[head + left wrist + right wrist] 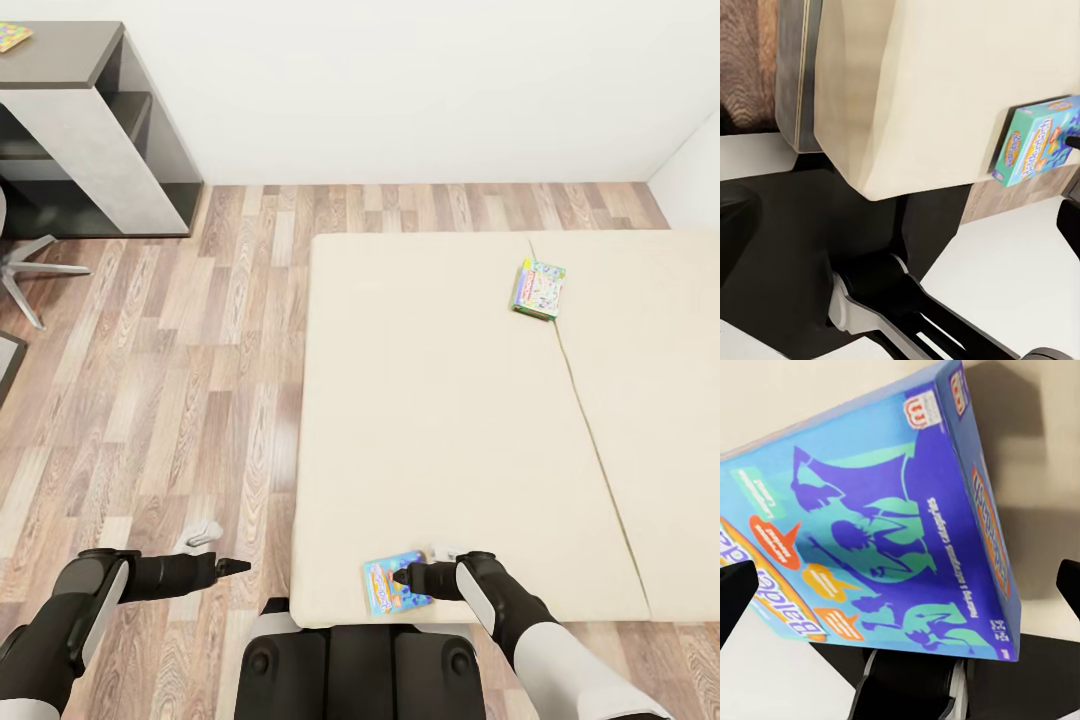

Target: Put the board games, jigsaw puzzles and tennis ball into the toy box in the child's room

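while the robot stands at the foot of the bed (440, 420), the head view shows its right end effector (408, 577) low over a blue board game (385, 590) that lies flat at the mattress's near edge, just in front of the trunk. its tips overlap the box, though whether they touch it i cannot tell from here. a second board game (539, 288) with a paler green cover lies well apart, farther up the bed near the mattress seam, its long axis running roughly away from the robot. the left end effector (236, 566) hangs over the wood floor (150, 400) beside the bed, its fingers spread wide apart with nothing between them. at the far left stands a grey shelf unit (100, 130).

from the left wrist view, the blue box (1039, 142) rests on the mattress's corner, right at its edge.

along the right wrist view, the cover (870, 532) spans the picture with both dark fingertips (735, 592) wide apart, one at each side of it; the jaws are open and not yet closed on anything. the box's long axis runs across the gap between them, slightly skewed.

the step in hand looks like picking up the first bed game. the next move likely calls for lowering, straddling the box's shorter span or an edge, then closing firmly so the flat box does not slide off the mattress.
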Available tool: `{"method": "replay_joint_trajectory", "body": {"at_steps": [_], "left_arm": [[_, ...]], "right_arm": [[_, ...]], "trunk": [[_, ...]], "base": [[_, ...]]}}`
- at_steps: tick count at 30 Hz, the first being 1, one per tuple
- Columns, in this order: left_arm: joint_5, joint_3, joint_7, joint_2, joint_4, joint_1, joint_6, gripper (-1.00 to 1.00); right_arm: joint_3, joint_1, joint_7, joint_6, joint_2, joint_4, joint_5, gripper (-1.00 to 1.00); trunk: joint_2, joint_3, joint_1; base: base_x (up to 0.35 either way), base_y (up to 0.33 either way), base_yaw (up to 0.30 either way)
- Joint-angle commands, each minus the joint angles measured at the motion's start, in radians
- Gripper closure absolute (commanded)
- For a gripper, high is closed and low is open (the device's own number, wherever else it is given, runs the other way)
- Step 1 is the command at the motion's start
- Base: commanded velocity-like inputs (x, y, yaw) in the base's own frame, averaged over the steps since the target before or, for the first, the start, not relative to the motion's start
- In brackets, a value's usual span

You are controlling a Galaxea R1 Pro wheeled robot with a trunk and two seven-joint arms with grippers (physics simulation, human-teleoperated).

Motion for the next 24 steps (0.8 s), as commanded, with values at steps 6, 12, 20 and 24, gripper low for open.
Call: {"method": "replay_joint_trajectory", "body": {"at_steps": [6, 12, 20, 24], "left_arm": [[0.001, 0.001, -0.003, 0.0, -0.001, 0.0, 0.007, -1.0], [0.001, 0.0, -0.003, 0.0, -0.001, 0.0, 0.007, -1.0], [0.001, 0.001, -0.003, 0.0, -0.001, 0.0, 0.007, -1.0], [0.001, 0.002, -0.004, 0.0, -0.001, 0.0, 0.007, -1.0]], "right_arm": [[0.003, 0.0, 0.0, 0.004, -0.001, -0.001, -0.004, -1.0], [0.003, 0.0, 0.0, 0.004, -0.001, -0.001, -0.005, -1.0], [0.003, 0.0, 0.0, 0.006, -0.001, -0.001, -0.005, -1.0], [0.003, 0.0, 0.0, 0.006, -0.001, -0.001, -0.005, -1.0]], "trunk": [[-0.002, -0.001, 0.001], [-0.002, -0.001, 0.001], [-0.002, -0.001, 0.001], [-0.002, -0.001, 0.001]], "base": [[0.0, 0.111, 0.0], [0.0, 0.041, 0.0], [0.0, 0.005, 0.0], [0.0, 0.0, 0.0]]}}
